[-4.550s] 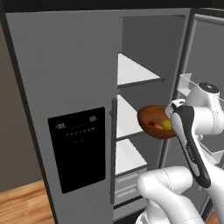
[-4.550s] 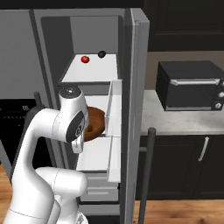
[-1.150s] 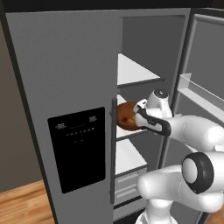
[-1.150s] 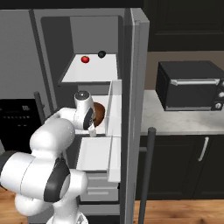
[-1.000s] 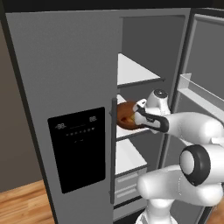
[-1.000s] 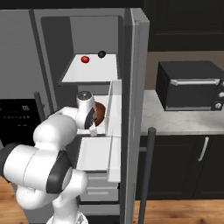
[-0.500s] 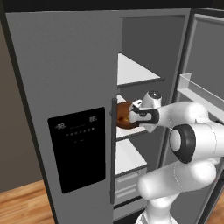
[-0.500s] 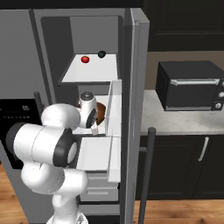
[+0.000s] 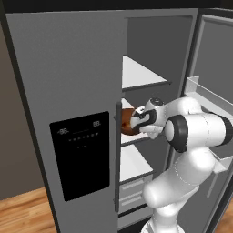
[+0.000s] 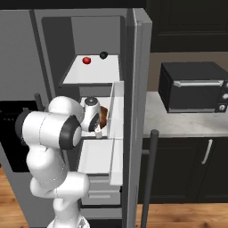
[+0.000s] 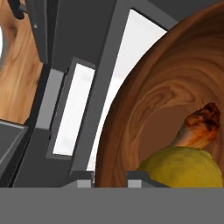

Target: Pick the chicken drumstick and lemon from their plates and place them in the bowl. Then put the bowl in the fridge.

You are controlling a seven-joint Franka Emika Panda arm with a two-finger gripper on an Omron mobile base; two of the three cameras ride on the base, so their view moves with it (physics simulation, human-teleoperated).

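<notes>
Both lemon (image 11: 186,165) and drumstick (image 11: 201,124) ride in the bowl (image 9: 128,122) we pinch by its rim with the hand (image 9: 138,119), carrying it level onto the fridge (image 9: 68,82) shelf (image 9: 136,161).

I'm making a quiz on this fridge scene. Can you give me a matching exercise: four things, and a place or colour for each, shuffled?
Things:
1 bowl
2 lemon
3 red fruit
4 toaster oven

Places or colours:
A on the upper fridge shelf
B black, on the counter
C brown wood, held at the middle shelf
D yellow, inside the bowl

Pairs: 1-C, 2-D, 3-A, 4-B
</notes>
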